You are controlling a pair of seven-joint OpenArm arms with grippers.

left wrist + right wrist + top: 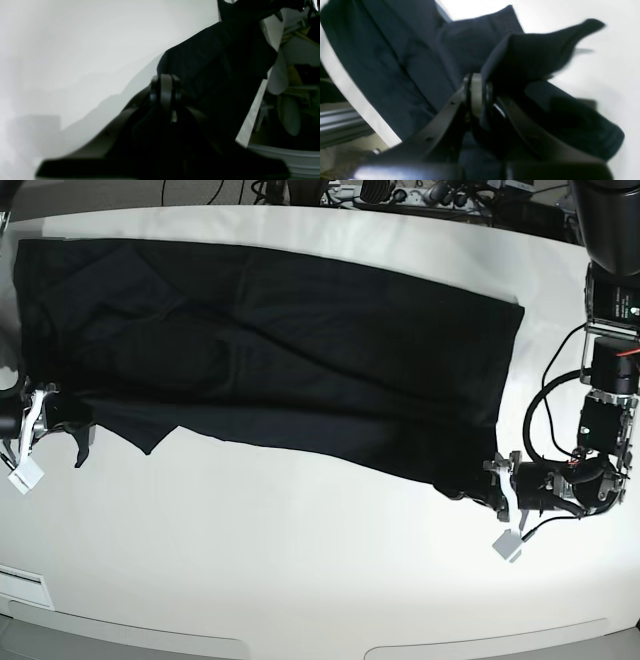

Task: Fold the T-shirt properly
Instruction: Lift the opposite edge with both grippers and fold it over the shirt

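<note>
Black cloth is lying spread across the white table: that is the T-shirt, already looking folded into a long strip. On the left of the base view, your right gripper is pinching one near corner tight. On the right, your left gripper is squeezed closed at the other near corner, seemingly on cloth. You are probably starting the next fold. Lift both corners together and carry them across. The near table is giving you room; the far edge is close.

Right gripper pinching a fold of black T-shirt, white table beneath
</note>
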